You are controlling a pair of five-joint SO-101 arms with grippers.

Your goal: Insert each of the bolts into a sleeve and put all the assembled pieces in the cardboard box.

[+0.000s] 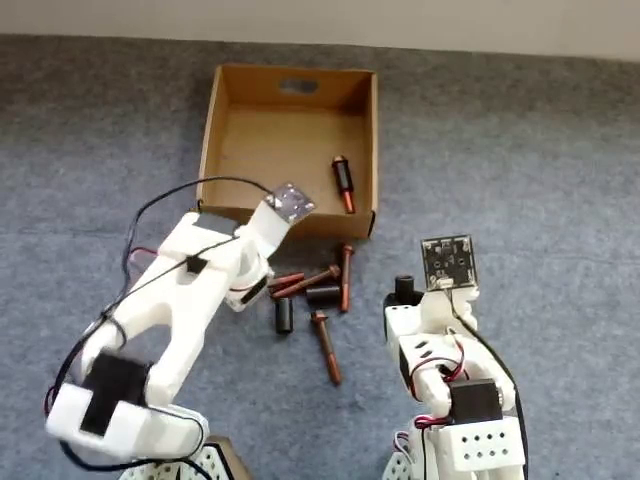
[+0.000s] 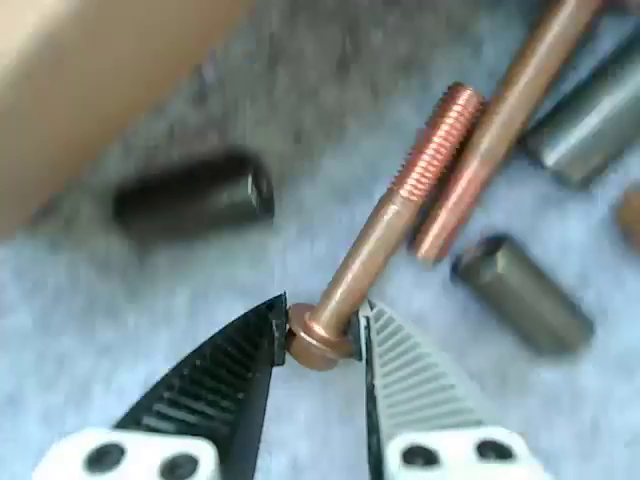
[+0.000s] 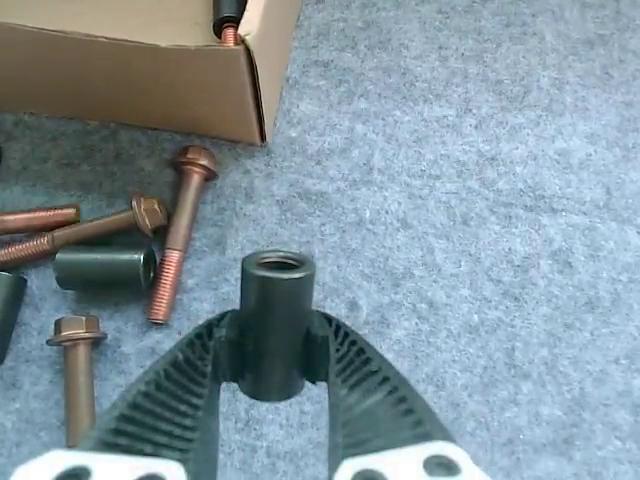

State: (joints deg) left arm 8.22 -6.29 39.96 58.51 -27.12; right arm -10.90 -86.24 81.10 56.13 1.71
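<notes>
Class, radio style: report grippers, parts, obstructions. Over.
Left gripper shut on bolt. Right gripper holds sleeve upright. Second bolt alongside it. One assembly in cardboard box.

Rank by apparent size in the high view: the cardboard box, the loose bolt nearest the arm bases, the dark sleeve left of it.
Largest: cardboard box.
Then the bolt.
Smallest: the sleeve, clearly shorter than the bolt.

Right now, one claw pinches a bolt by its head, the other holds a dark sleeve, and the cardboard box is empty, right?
The cardboard box is not empty: the high view shows one assembled piece inside it. The rest holds: the left claw pinches a bolt by its head, the right claw holds a dark sleeve.
</notes>
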